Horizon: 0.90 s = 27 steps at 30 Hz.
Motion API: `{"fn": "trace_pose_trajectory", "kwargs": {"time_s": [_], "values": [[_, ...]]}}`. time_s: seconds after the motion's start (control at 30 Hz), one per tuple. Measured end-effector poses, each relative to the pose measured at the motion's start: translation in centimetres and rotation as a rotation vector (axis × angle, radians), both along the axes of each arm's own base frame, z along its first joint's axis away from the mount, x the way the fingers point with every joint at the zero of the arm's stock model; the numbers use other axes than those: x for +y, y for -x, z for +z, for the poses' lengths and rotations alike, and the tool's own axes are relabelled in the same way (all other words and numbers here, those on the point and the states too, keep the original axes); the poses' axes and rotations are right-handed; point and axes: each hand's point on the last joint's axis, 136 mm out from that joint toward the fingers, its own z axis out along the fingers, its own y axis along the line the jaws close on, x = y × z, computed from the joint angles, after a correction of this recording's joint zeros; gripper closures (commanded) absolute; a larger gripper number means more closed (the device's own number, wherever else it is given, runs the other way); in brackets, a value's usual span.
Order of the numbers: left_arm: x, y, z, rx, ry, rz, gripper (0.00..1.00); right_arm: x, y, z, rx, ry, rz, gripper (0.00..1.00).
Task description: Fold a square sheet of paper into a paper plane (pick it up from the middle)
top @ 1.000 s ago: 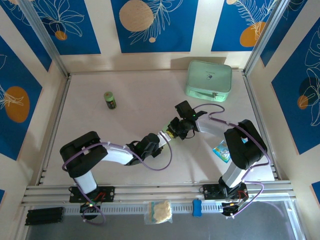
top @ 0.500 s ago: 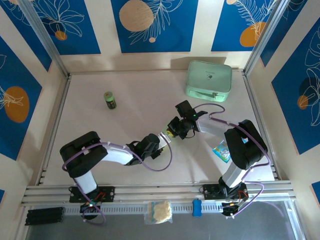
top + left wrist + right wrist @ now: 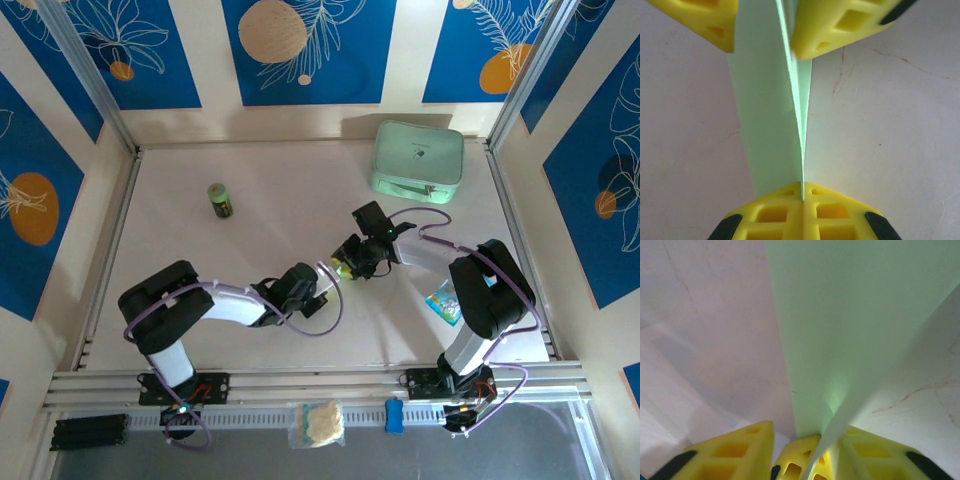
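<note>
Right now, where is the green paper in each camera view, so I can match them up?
Top external: green paper mid-table, between left claw and right claw.
Left wrist: centre, from the top edge down into the shut left claw.
Right wrist: upper right, narrowing toward the bottom edge.
Shared landmark: the pale table.

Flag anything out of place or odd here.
Nothing looks spilled or torn. The folded paper is pinched cleanly in the left pincer. Only strays: a small blue packet lying askew beside the right arm, and a bag on the front rail.
</note>
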Motion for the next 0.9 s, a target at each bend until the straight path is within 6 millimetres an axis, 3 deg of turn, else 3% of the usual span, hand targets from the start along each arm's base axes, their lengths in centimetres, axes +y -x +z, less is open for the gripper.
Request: {"fn": "trace_pose_trajectory", "kwargs": {"time_s": [0.13, 0.3, 0.63, 0.9], "values": [[-0.2, -0.1, 0.1, 0.065, 0.011, 0.000, 0.99, -0.8, -0.2, 0.6, -0.015, 0.008, -0.009, 0.47], [-0.6, 0.2, 0.3, 0.163, 0.020, -0.014, 1.00, -2.6, -0.8, 2.1, -0.070, 0.014, -0.035, 0.41], [-0.6, 0.1, 0.6, 0.369, 0.051, 0.021, 1.00, -7.2, -1.1, 3.6, -0.169, 0.056, -0.085, 0.39], [-0.9, -0.8, 1.3, 0.569, 0.112, 0.115, 1.00, -8.8, 0.1, 3.7, -0.270, 0.086, -0.010, 0.41]]}}
